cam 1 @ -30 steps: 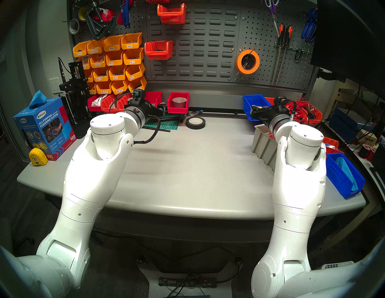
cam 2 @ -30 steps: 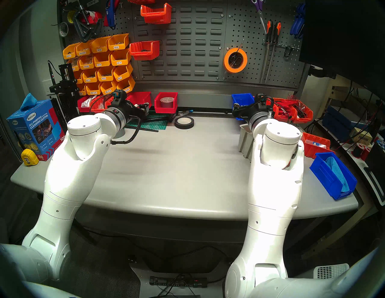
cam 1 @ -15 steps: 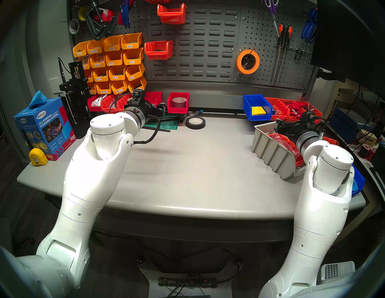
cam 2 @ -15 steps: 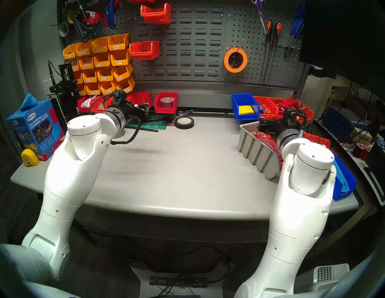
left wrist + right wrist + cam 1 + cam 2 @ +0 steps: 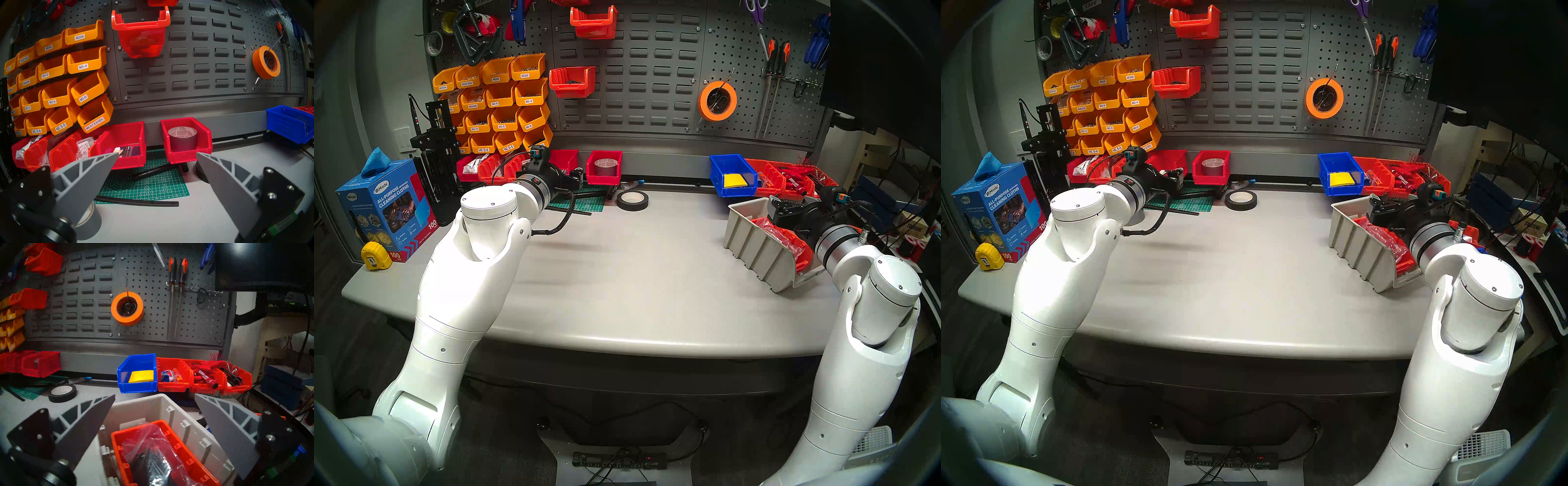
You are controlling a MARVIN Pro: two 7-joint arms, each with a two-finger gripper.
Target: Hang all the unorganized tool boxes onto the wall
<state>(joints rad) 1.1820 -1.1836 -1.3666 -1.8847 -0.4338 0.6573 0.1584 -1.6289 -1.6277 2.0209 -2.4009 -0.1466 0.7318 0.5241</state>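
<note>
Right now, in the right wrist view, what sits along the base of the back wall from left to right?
Red bin with a tape roll → blue bin with the yellow pad → orange-red bin with glue bottles → orange-red bin with red-handled tools → orange-red bin with dark tools.

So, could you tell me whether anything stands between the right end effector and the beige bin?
Nothing visible does. The right end effector hangs open just above the beige bin, which lies open below it with an orange bin nested inside.
</note>
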